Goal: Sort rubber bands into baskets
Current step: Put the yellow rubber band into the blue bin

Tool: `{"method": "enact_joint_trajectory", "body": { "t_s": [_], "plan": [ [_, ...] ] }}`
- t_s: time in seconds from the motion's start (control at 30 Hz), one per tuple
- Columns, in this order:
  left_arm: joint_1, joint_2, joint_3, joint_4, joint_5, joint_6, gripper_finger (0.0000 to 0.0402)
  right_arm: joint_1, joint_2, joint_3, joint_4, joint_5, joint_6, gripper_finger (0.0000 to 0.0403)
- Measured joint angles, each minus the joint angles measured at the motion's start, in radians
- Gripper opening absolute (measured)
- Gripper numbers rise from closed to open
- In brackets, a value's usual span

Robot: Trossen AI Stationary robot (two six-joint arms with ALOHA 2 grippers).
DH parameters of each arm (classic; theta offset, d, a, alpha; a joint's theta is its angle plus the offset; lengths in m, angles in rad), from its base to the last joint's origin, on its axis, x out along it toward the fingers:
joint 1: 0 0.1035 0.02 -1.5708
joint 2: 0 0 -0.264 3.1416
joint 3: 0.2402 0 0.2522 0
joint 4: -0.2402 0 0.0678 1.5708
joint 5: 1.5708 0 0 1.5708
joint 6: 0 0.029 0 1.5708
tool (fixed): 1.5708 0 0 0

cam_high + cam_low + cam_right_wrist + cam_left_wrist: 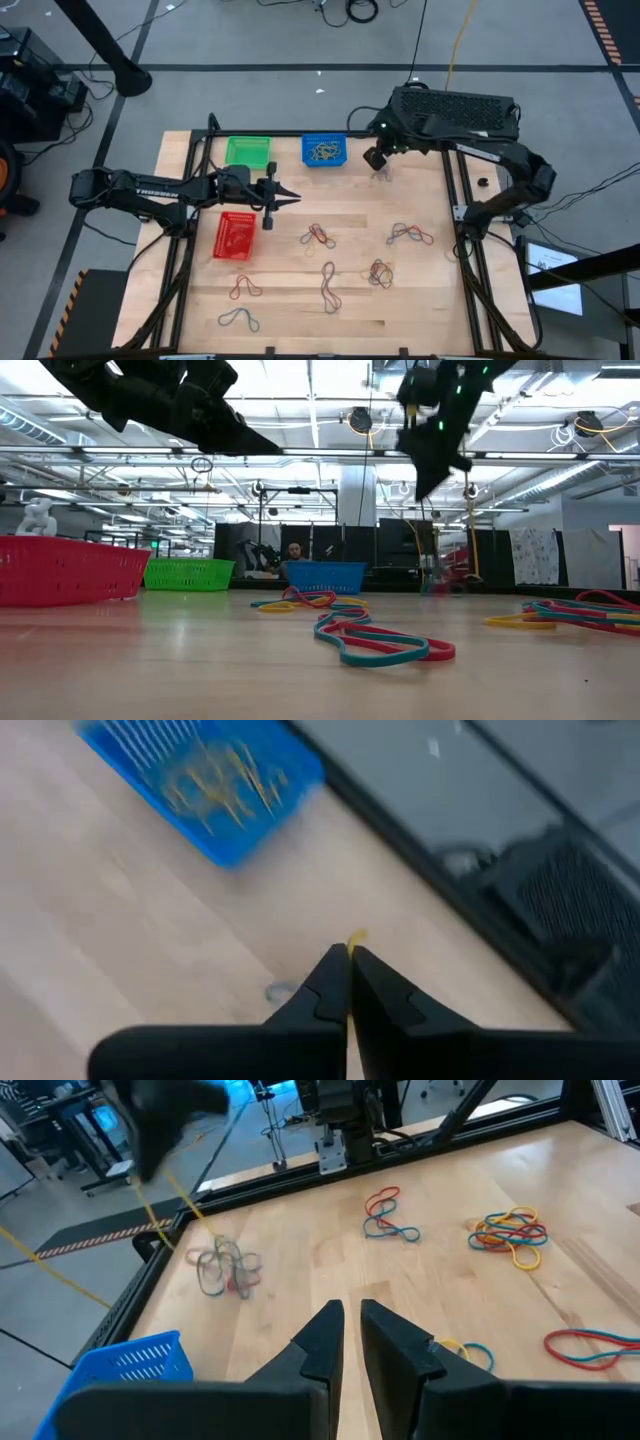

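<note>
The rubber bands (320,236) lie in loose tangles across the near half of the wooden table (420,290), well apart from one another, with one more small clump (226,1267) at the far right, near the blue basket (324,150). That basket already holds a heap of yellow bands; the green basket (247,151) stands just beside it and the red basket (235,237) sits nearer, on the left.

The right gripper (348,956) hangs above the table just right of the blue basket, its fingers pressed together. A speck of yellow shows at their tips, which may be a sliver of band, though the blur leaves that uncertain. Judging from this, the step in hand looks like a pick near the far clump or a drop at the blue basket. If a yellow band is pinched, the next move calls for a short carry over the blue rim and a release; if not, the fingers need to spread and come down on the clump again.

The left gripper (284,196) waits over the table's middle, just right of the red basket, fingers nearly together with a narrow gap and nothing between them.

The table is pale wood framed by black rails. Beyond it lie a grey floor with cables, hazard-striped tape, and a large room with ceiling lights; a person shows far off behind the blue basket in the low view.
</note>
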Motion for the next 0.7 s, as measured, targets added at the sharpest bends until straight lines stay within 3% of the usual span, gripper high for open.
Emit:
{"method": "enact_joint_trajectory", "body": {
  "t_s": [0.27,0.6,0.7],
  "plan": [
    [0.000,0.000,0.000,-0.003,0.000,0.000,0.0047,0.079,-0.116,0.009,0.116,0.017,0.003,0.0000],
    [0.000,0.000,0.000,-0.004,0.000,-0.001,0.0047,0.132,-0.138,0.009,0.219,0.025,0.015,0.0000],
    [0.000,0.000,0.000,-0.012,0.000,-0.001,0.0047,0.142,-0.138,0.009,0.169,0.120,0.034,0.0000]
  ]
}}
